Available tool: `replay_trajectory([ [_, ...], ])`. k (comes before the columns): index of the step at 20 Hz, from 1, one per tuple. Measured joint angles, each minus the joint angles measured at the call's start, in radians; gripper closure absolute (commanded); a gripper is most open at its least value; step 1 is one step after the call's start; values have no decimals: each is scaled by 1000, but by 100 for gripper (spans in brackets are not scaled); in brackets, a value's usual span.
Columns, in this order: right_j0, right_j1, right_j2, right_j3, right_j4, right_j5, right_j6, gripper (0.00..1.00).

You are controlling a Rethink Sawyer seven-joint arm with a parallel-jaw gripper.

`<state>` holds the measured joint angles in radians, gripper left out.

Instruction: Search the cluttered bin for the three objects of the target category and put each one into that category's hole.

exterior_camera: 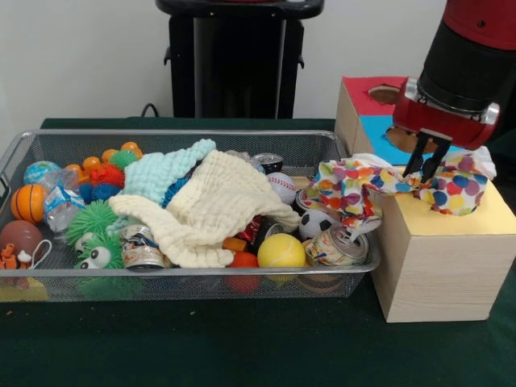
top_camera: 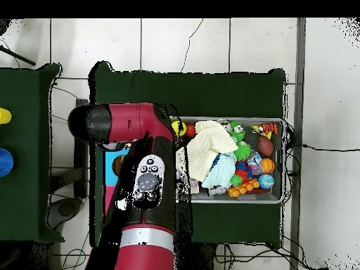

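**Pincer closed on a spotted cloth above the wooden box**

In the front view the pincer (exterior_camera: 426,167) hangs below its red housing at the right of the picture, its two dark fingers drawn close together and pinching a spotted cloth (exterior_camera: 379,187). That cloth is white with red, orange, blue, yellow and green spots. It stretches from the pincer leftward, draped across the yellow top of the wooden box (exterior_camera: 439,266) and over the box's near-left edge, so that its left end hangs over the right corner of the wire bin (exterior_camera: 161,137). A bunched part of the same fabric lies just right of the fingers on the box top.

The box top is split into coloured panels: yellow nearest the camera, blue behind it, red at the far end. A dark hole shows in the red panel and another in the blue panel, partly hidden behind the pincer's housing.

The bin stands just left of the box on the green counter (exterior_camera: 242,347). A cream waffle cloth (exterior_camera: 214,210) sprawls over the middle of its clutter, with a mint-green cloth (exterior_camera: 165,171) behind it. Around them lie a yellow ball (exterior_camera: 281,251), a soccer ball (exterior_camera: 314,223), a baseball (exterior_camera: 281,187), dented cans and a green spiky toy with eyes (exterior_camera: 97,250).

From overhead, the red arm (top_camera: 137,176) covers the box, and the bin (top_camera: 280,198) lies to its right.
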<state>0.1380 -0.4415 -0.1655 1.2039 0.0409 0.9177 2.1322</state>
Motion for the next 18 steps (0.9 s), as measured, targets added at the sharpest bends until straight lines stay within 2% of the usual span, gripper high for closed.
replay_trajectory([
  [6, -31, 8, 17, -3, 19, 1, 0, 100],
  [18, -13, 36, 9, -55, 22, 7, 0, 100],
])
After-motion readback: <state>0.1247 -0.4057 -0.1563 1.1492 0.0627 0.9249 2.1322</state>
